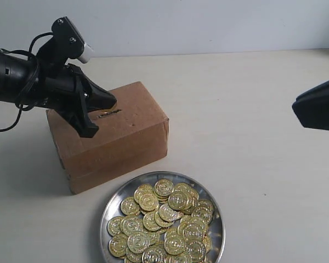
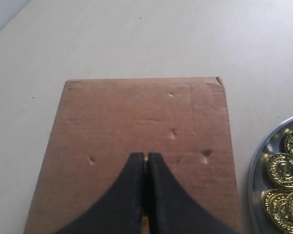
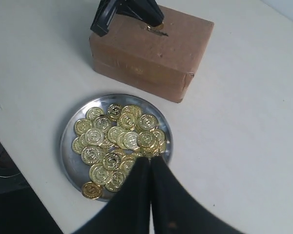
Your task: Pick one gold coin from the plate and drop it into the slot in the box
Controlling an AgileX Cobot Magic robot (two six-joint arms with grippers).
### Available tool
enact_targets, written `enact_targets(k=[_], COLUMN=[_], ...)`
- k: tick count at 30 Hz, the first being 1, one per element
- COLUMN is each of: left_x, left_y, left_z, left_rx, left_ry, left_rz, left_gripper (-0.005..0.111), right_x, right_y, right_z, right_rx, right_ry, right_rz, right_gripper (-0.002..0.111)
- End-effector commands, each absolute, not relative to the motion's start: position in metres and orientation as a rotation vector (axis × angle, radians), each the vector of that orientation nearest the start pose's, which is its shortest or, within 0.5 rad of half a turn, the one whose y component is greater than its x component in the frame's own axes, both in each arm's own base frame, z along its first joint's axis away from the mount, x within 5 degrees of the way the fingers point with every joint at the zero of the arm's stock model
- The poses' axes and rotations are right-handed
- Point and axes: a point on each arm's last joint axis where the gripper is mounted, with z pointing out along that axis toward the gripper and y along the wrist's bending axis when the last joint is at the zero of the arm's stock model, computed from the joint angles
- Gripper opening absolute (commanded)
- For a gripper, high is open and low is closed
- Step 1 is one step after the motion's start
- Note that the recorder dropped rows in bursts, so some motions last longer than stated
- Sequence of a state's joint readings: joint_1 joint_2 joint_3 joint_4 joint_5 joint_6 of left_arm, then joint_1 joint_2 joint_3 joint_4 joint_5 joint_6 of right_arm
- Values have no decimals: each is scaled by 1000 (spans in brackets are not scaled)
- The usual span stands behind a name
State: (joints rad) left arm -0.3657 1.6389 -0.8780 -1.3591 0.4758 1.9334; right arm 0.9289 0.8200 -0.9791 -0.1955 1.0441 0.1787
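Now left hand (image 2: 145,162) pinches a gold coin (image 2: 145,156) above the box (image 2: 136,117), right hand (image 3: 150,163) closed; coin markings illegible.

Soft even light, mild blur.

The box (image 1: 112,137) is showing matt brown cardboard, slightly rough and pitted on top, its slot (image 1: 109,114) looking ragged at the edges. The plate (image 1: 107,216) is gleaming as polished silver metal, and the coins (image 1: 164,219) are glinting glossy, embossed gold. The left gripper (image 1: 114,102) is looking matt black. The table (image 1: 252,153) is appearing smooth, pale and dull.
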Motion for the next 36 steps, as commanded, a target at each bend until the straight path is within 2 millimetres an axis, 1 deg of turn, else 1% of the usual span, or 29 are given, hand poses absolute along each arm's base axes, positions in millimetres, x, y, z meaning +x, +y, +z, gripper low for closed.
enact_targets(k=[1,10,11,14,16,20,26,27,29,31,33,35,36], left_x=[290,292,292,295,297,297,298,298,298,298,298,299,298], left_y=[-155,-154,-155,-156,-156,-155,-156,-156,-156,-156,-156,-156,-155], left_z=[207,206,205,191,186,185,181,181,181,181,181,181,183], left_rx=[1253,1265,1266,1278,1281,1324,1319,1319,1318,1318,1318,1316,1314], left_ry=[1907,1897,1901,1941,1953,1921,1937,1937,1938,1938,1938,1937,1933], left_rz=[-418,-387,-388,-402,-395,-364,-378,-378,-373,-373,-373,-370,-365], left_gripper=[0,0,0,0,0,0,1,5,16,31,44,48,47], right_x=[93,92,92,92,92,92,92,92,92,92,92,92,92], right_y=[98,99,99,99,99,99,99,99,99,99,99,99,99], right_z=[376,376,376,376,376,376,376,376,376,376,376,376,376], right_rx=[-892,-892,-892,-892,-892,-892,-892,-892,-892,-892,-892,-892,-892], right_ry=[2189,2192,2192,2193,2193,2194,2194,2194,2194,2194,2194,2194,2194], right_rz=[299,303,303,305,305,304,304,304,304,304,304,304,304], right_gripper=[0,0,0,0,0,0,0,0,0,0,0,0,0])
